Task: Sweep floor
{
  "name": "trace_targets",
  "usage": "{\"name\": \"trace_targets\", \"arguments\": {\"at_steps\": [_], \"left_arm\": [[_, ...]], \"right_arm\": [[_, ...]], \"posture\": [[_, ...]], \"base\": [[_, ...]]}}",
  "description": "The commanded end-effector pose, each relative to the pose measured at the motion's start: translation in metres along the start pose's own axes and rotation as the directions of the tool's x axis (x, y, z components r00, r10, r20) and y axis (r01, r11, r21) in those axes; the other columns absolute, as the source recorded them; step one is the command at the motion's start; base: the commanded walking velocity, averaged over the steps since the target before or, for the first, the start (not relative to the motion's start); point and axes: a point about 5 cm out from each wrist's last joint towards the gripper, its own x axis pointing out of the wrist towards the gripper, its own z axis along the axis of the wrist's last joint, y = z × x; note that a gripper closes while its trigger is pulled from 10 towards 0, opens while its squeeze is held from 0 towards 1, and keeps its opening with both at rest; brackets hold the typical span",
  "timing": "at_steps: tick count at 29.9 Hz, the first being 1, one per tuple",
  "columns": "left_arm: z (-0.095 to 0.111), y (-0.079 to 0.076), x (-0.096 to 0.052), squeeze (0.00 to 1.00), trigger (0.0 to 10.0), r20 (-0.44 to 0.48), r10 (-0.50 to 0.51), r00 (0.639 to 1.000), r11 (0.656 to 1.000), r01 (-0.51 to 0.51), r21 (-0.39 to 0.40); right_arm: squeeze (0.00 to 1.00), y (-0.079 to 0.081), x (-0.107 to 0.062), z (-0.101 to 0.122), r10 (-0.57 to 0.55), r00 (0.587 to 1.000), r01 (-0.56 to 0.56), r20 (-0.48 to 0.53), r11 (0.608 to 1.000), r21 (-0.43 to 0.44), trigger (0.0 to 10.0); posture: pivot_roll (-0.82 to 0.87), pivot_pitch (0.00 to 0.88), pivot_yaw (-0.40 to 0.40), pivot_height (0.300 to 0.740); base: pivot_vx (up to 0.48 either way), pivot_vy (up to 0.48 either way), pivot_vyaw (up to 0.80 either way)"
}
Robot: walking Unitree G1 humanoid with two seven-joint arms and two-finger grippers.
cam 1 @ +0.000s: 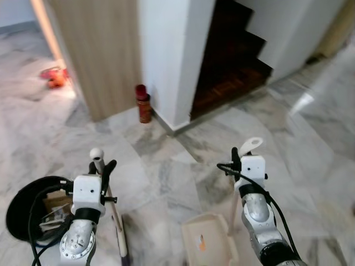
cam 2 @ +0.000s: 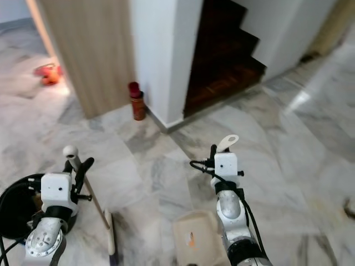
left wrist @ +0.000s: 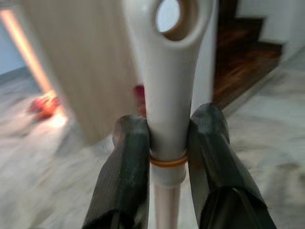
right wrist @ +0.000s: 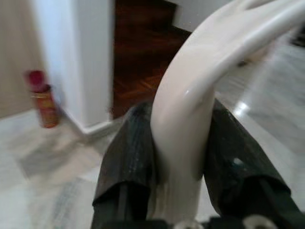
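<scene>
Left pincer (left wrist: pixel 167 157): both fingers clamped on cream broom handle (left wrist: pixel 167 119), just under hanging hole; orange band visible at grip in wrist view.
Broom head (cam 2: pixel 111 235): low on marble floor (cam 1: pixel 166 160).
Right pincer (right wrist: pixel 178 157): closed around curved dustpan handle (right wrist: pixel 190 109); one dustpan (cam 1: pixel 208 241) on floor.
One red canister (cam 1: pixel 143 103) by wall corner; label unreadable.
One black round bin (cam 1: pixel 25 208) at robot's left.
</scene>
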Motion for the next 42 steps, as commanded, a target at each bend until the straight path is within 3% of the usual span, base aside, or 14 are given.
{"name": "trace_targets", "arguments": {"at_steps": [1, 21, 30, 42], "left_arm": [[0.000, 0.007, -0.002, 0.00, 10.0, -0.001, 0.009, 1.000, 0.999, -0.009, 0.032], [0.005, 0.015, 0.021, 0.00, 10.0, 0.021, -0.049, 0.999, 0.997, 0.048, 0.055], [0.008, 0.005, 0.033, 0.00, 10.0, 0.044, -0.082, 0.996, 0.996, 0.080, 0.035], [0.002, -0.002, 0.034, 0.00, 10.0, 0.030, -0.103, 0.994, 0.995, 0.103, -0.008]], "right_arm": [[0.00, 0.002, 0.005, 0.008, 0.003, 0.999, -0.003, 0.035, 1.000, -0.005, 10.0], [0.00, 0.005, 0.002, 0.006, -0.058, 0.998, 0.057, 0.033, 0.998, 0.011, 10.0], [0.00, 0.001, 0.004, 0.009, -0.079, 0.996, 0.078, 0.046, 0.997, 0.012, 10.0], [0.00, -0.004, 0.006, 0.012, -0.095, 0.994, 0.094, 0.059, 0.996, 0.008, 10.0]], "posture": [[0.15, 0.101, -0.017, 0.740], [0.14, 0.034, 0.057, 0.740], [0.12, 0.018, 0.057, 0.740], [0.10, 0.000, 0.045, 0.740]], "base": [[0.000, 0.000, -0.80], [0.000, 0.000, -0.80], [0.000, 0.000, -0.79], [0.000, 0.000, -0.79]]}}
